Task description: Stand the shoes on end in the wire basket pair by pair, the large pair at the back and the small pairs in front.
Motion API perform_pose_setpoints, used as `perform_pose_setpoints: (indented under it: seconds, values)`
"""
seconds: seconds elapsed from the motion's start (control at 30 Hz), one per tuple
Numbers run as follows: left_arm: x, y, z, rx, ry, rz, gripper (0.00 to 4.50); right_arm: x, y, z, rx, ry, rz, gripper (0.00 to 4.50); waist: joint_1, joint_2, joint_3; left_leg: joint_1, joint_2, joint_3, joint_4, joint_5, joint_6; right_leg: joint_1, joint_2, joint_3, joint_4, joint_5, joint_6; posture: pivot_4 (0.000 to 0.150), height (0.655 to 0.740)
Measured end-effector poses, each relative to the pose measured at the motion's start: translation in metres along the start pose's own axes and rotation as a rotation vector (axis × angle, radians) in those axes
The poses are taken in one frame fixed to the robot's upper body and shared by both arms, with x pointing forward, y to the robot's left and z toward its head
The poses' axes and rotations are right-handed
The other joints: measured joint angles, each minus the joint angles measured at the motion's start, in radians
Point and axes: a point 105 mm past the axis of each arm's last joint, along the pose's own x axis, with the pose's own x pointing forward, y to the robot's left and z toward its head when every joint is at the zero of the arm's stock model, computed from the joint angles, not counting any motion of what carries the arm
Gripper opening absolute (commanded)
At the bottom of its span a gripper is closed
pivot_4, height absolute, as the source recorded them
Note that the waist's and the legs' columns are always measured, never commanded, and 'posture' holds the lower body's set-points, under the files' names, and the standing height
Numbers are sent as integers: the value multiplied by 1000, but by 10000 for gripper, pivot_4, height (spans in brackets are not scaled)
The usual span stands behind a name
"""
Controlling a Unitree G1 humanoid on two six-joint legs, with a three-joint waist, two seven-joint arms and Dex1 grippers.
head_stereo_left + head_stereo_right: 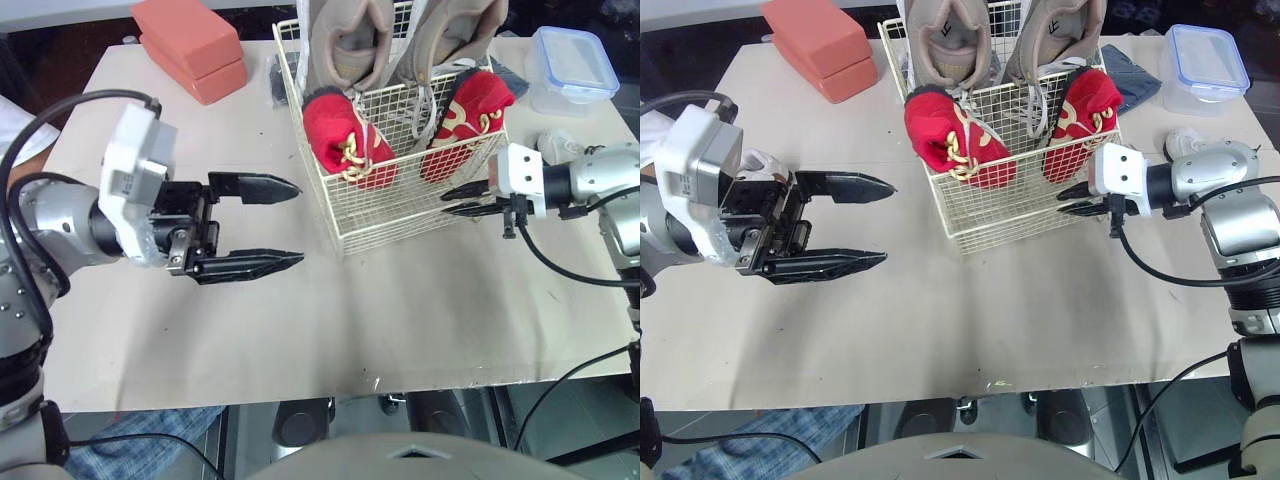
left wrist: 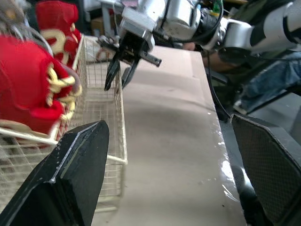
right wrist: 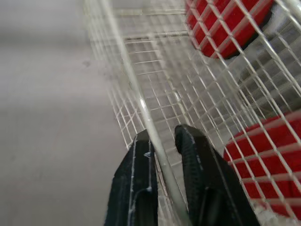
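Observation:
The white wire basket (image 1: 395, 215) stands on the table. Two large beige shoes (image 1: 350, 40) stand on end at its back. In front of them are two small red shoes with gold laces, one on the left (image 1: 345, 140) and one on the right (image 1: 468, 118). My left gripper (image 1: 298, 224) hovers open to the left of the basket, with nothing between its fingers (image 2: 70, 174). My right gripper (image 1: 445, 202) is at the basket's front right corner. In the right wrist view its fingertips (image 3: 164, 134) are closed around one of the basket's wires.
Orange-red blocks (image 1: 190, 45) lie at the back left. A clear plastic box with a blue lid (image 1: 570, 65) sits at the back right, a dark cloth (image 1: 505, 75) beside it. A person's jeans (image 1: 150, 440) show below the table's front edge (image 1: 400, 385).

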Motion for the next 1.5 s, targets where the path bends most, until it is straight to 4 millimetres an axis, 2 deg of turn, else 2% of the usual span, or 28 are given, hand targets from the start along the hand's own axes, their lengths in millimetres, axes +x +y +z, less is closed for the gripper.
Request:
perform_pose_setpoints:
  seconds: [0.23, 0.63, 0.97, 1.07, 1.1, 1.13, 1.17, 1.23, 1.27, 1.3, 1.4, 1.5]
  values:
    - [-11, 5, -14, 3, 93, 50, 45000, 13, -10, 8, 14, -58, -40, 66, 0, -1, 0, 0, 0, 0, 0, 0, -1, 0, 0, -1, 1, 0, 0, 1500, 6860]
    - [-15, 10, -15, 23, 104, 74, 45000, 28, -17, 17, 1, -80, -64, 66, -12, 0, 0, 2, 0, 1, 0, 1, -2, 0, 0, 1, 2, 0, 0, 1500, 6860]
    - [-15, 10, -16, 23, 99, 76, 45000, 30, -19, 19, 10, -82, -68, 66, -11, 0, 0, 1, 0, 1, 0, 1, -2, 0, 0, 1, 1, 1, -1, 1500, 6860]
    - [-16, 10, -17, 26, 99, 81, 45000, 29, -19, 21, 11, -91, -71, 9122, -9, 0, 0, 1, 0, 1, 0, 1, -2, -1, 0, 1, 1, 1, -1, 1500, 6860]
    - [-16, 11, -16, 26, 98, 82, 45000, 29, -19, 23, 8, -97, -73, 10180, -9, 0, 0, 0, 0, 1, 0, 1, -2, -1, 0, 1, 1, 1, -2, 1500, 6860]
    - [-16, 11, -16, 29, 95, 85, 45000, 26, -20, 29, 1, -116, -87, 16372, -6, 0, 0, 0, 0, 0, 0, 1, -2, -1, 0, 0, 1, 1, -2, 1500, 6860]
    - [-16, 12, -16, 30, 90, 92, 45000, 23, -19, 30, 1, -125, -100, 19521, -4, 0, 0, 0, 0, 0, 0, 1, -2, -1, 0, 0, 1, 1, -2, 1500, 6860]
    - [-18, 16, -18, 26, 80, 127, 45000, 13, -17, 28, 38, -138, -147, 28822, 5, 0, 0, -1, 0, 0, 0, 1, -1, -1, 0, -1, 0, 1, -2, 1500, 6860]
    - [-19, 17, -18, 26, 79, 135, 45000, 11, -17, 28, 47, -143, -158, 28822, 6, 0, 0, -1, -1, 0, 0, 1, -1, -1, -1, -1, 0, 1, -2, 1500, 6860]
    - [-20, 19, -19, 28, 76, 155, 45000, 8, -15, 27, 75, -156, -180, 35705, 8, 0, 0, -1, -1, 0, 0, 1, -1, -1, -1, -1, 0, 1, -1, 1500, 6860]
    - [-22, 24, -18, 48, 59, 198, 45000, -1, -9, 33, 130, -209, -226, 35705, 14, 0, 0, -1, -1, 0, 0, 1, -1, -1, -1, -1, 1, 1, -1, 1500, 6860]
    - [-22, 29, -16, 74, 40, 235, 45000, -13, -12, 44, 193, -278, -300, 35705, 14, 0, 0, 0, 0, 0, 0, 1, -1, -1, 0, 0, 1, 1, -2, 1500, 6860]
